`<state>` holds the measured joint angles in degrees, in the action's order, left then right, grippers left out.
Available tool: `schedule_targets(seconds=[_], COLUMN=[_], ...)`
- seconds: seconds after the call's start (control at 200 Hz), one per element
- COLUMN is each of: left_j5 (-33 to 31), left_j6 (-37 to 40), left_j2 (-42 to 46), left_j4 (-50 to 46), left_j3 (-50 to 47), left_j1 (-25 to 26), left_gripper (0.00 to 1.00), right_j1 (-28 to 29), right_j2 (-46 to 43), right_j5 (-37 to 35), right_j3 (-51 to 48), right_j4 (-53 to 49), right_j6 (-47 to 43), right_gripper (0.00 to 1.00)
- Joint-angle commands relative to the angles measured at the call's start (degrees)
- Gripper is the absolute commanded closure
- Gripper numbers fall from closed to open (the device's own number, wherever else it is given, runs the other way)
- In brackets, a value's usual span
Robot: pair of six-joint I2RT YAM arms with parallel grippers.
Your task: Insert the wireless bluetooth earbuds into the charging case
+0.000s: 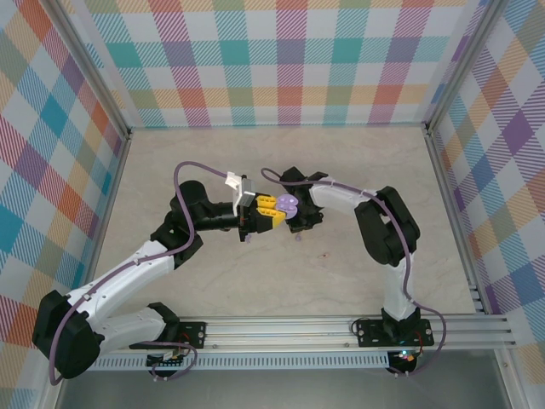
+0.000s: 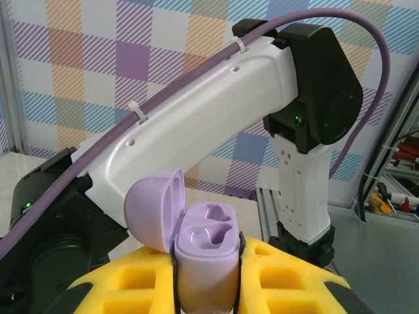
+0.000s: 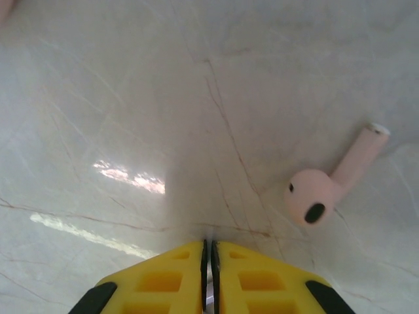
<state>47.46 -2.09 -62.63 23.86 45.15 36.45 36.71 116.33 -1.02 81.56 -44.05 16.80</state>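
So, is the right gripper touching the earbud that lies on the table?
Apart. In the right wrist view the right gripper has its jaws shut, and a strip of bare table separates it from the earbud lying off to the side.

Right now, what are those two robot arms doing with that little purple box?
The left gripper is clamped on the purple charging case, its lid flipped open and both slots empty. The right gripper is shut low over the table. One earbud lies on the table beside it, not yet picked up.
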Motion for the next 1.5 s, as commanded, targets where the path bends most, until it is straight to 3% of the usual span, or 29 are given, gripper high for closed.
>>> schedule_targets(seconds=[0.0,0.38,0.725,1.05,1.295,1.495], left_j5=[0.5,0.6,0.6,0.7,1.0,1.0], left_j6=[0.7,0.7,0.6,0.6,0.9,0.9], left_j2=[-0.2,-0.1,-0.5,-0.8,-0.6,-0.6], left_j4=[0.7,0.5,0.9,0.8,0.7,0.6], left_j3=[1.3,1.7,1.7,1.9,2.0,1.9], left_j1=[-0.3,-0.2,0.0,0.1,0.1,0.1], left_gripper=[0.82,0.82,0.82,0.82,0.82,0.82], right_j1=[-0.4,-0.3,-0.1,-0.1,-0.1,0.6], right_j2=[-1.4,-3.8,-5.3,-8.9,-9.3,-5.3], right_j5=[-3.2,-1.3,4.5,0.5,5.3,4.3], right_j3=[-2.6,-4.5,-7.7,-7.3,-5.7,-2.6], right_j4=[-5.7,-6.6,-3.3,-3.5,-3.1,-4.2], right_j6=[-1.2,-1.9,-2.9,-1.1,-2.6,-3.4], right_gripper=[0.84,0.83,0.81,0.79,0.69,0.59])
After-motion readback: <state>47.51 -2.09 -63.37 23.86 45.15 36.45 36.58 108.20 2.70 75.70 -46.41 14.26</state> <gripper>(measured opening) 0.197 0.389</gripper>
